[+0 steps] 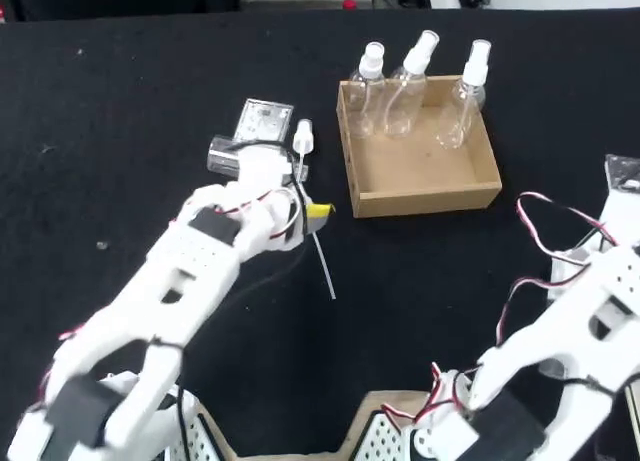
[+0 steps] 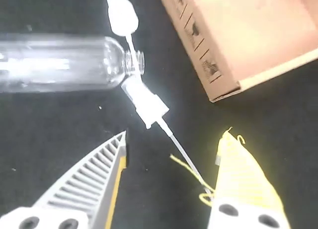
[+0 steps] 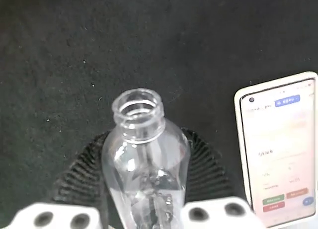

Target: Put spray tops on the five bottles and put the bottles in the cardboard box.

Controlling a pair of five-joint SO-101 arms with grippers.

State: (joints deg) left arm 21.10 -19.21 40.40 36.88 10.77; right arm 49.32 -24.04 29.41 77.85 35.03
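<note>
Your left gripper (image 2: pixel 171 184) is spread wide and holds nothing. It hangs over a loose spray top (image 2: pixel 146 102), whose dip tube runs in between the two fingers and ends close by the yellow one.

That spray top lies flat on the table (image 1: pixel 120 81) about mid-width, just off the near-left corner of the cardboard box (image 1: pixel 420 171). Its long axis has the head at the far end, close by the neck of the lying bottle (image 2: pixel 59 62), and the tube trailing toward the near edge.

It's probably light hard plastic with a thin, bendy tube. Grip the collar or head, not the tube, which would likely flex and slip.

The lying bottle is on its side along the table's width, neck toward the box. It's clear, thin and slick, so it's likely to roll and dent; take it at mid-body. A second spray top (image 2: pixel 121 15) lies just past that neck, with its tube crossing the mouth.

Your right gripper (image 3: pixel 144 162) is closed around an open bottle (image 3: pixel 139 110) with no top on. Its neck points out past the fingertips, in line with the gripper. A phone (image 3: pixel 278 149) lies beside it.

Three capped bottles (image 1: pixel 405 96) stand tilted along the box's far wall.
</note>
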